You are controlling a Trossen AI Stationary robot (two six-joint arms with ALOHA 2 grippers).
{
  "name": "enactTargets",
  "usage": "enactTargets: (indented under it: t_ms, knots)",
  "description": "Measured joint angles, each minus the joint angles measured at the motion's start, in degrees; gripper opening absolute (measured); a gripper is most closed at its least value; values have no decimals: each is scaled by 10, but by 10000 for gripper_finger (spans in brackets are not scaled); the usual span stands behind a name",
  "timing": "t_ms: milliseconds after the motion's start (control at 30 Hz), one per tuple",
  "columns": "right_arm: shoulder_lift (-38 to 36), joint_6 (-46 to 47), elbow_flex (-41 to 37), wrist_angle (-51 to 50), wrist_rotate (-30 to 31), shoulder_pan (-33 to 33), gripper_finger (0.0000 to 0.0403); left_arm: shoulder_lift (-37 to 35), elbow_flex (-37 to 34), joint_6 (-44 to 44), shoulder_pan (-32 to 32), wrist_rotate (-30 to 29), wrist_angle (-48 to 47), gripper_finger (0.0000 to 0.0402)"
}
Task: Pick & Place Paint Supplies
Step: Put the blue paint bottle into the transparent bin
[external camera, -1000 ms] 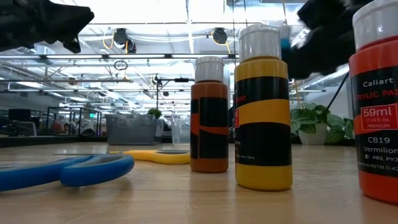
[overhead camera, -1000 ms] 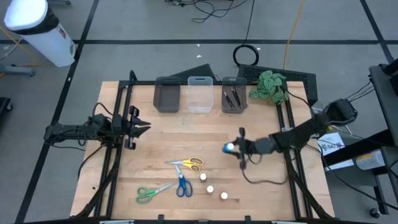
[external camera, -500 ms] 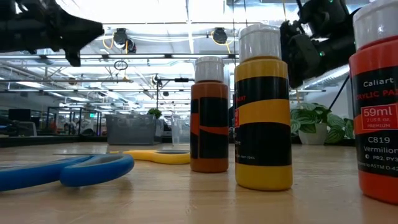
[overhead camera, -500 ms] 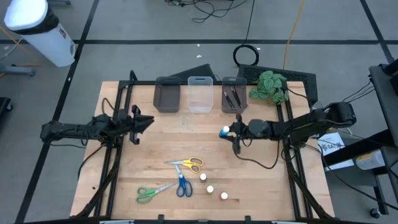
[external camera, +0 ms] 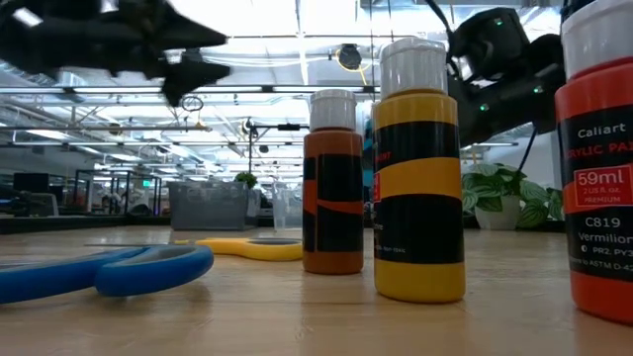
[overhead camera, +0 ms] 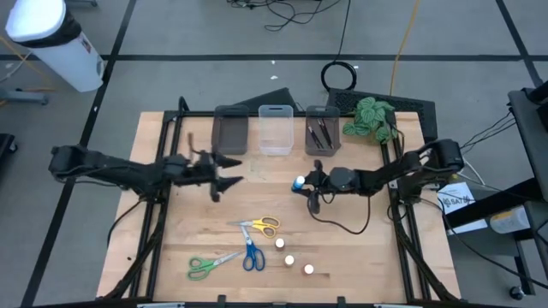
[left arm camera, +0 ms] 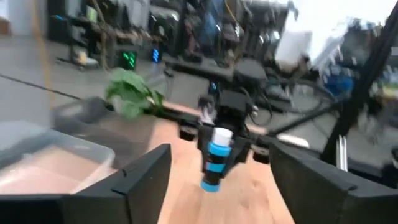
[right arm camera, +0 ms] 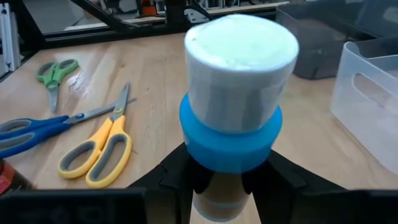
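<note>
Right gripper (overhead camera: 301, 184) clamps blue paint bottle (overhead camera: 297, 183), held above table between clear bin (overhead camera: 275, 130) and yellow scissors (overhead camera: 261, 226). Left gripper (overhead camera: 224, 170) hovers near, fingers spread, empty. Risks — bottle held by body only, could slip or tip; arms close, collision likely if both advance.

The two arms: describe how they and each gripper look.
Both arms are dark, nearly black, built of slim jointed segments. The left gripper ends in two pointed dark fingers, broad and flat seen close. A black cable loops beneath the right gripper. Small green lights glow on the right arm in the low view.
</note>
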Motion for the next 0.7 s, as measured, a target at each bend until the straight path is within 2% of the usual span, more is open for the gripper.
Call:
enactTargets:
  t_ms: [200,467,700]
  knots:
    - [12,0,6,-2,0,0,118,185,118,24,-13,76,-3,302]
    - [12,0,6,-2,0,0,116,377,272,87,-26,77,-2,294]
    - [12,0,6,-5,0,6,117,469,354,103,-20,63,-4,300]
